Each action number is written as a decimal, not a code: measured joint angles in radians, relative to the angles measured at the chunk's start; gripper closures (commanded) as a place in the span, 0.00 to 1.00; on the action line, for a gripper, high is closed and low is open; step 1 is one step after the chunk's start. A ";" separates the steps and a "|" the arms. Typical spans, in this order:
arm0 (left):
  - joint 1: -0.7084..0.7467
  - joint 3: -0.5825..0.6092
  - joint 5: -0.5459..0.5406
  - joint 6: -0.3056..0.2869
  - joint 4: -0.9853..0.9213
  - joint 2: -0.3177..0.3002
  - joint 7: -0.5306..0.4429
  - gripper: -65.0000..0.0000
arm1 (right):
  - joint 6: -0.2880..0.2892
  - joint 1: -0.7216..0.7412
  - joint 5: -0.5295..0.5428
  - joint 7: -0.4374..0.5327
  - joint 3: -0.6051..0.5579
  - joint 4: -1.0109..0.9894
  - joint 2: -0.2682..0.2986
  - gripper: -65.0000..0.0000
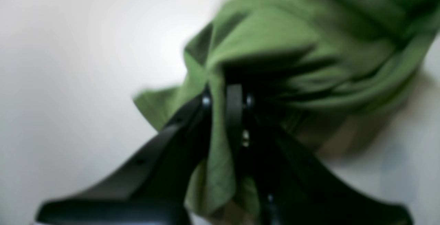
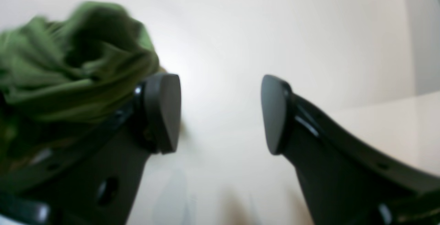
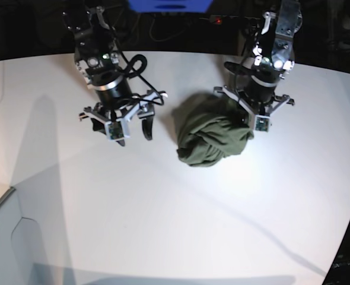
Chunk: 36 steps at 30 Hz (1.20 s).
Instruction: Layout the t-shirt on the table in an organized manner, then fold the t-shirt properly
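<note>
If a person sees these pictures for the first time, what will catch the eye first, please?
First, the olive-green t-shirt, a crumpled heap near the middle of the white table. Next, the left gripper, on the right of the base view, is shut on a fold of the cloth. The right gripper stands open and empty beside the heap.

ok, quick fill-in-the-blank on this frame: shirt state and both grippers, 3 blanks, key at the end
1. The t-shirt lies in a ____ heap on the table.
2. The left gripper is ____ on a fold of the shirt.
3. The right gripper is ____, with nothing between its pads.

Missing words: crumpled; shut; open
</note>
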 measured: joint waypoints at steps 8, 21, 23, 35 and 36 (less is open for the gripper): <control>0.002 0.005 -0.004 -0.007 -0.081 -0.019 -0.032 1.00 | 0.000 0.044 -0.001 0.003 -0.037 0.000 0.007 0.36; 0.001 0.000 -0.004 -0.008 -0.135 -0.019 -0.063 1.00 | 0.000 0.063 0.000 0.000 -0.163 -0.003 0.010 0.33; 0.001 0.000 -0.011 -0.008 -0.126 -0.019 -0.055 1.00 | 0.000 0.058 0.000 0.000 -0.159 -0.003 0.010 0.34; 0.017 0.043 -0.288 0.002 0.142 -0.033 0.014 1.00 | 0.000 -0.020 0.000 0.001 -0.015 -0.002 0.034 0.34; 0.006 0.064 -0.347 -0.001 0.158 -0.047 0.018 1.00 | 0.000 -0.027 0.000 0.000 0.000 -0.001 0.037 0.34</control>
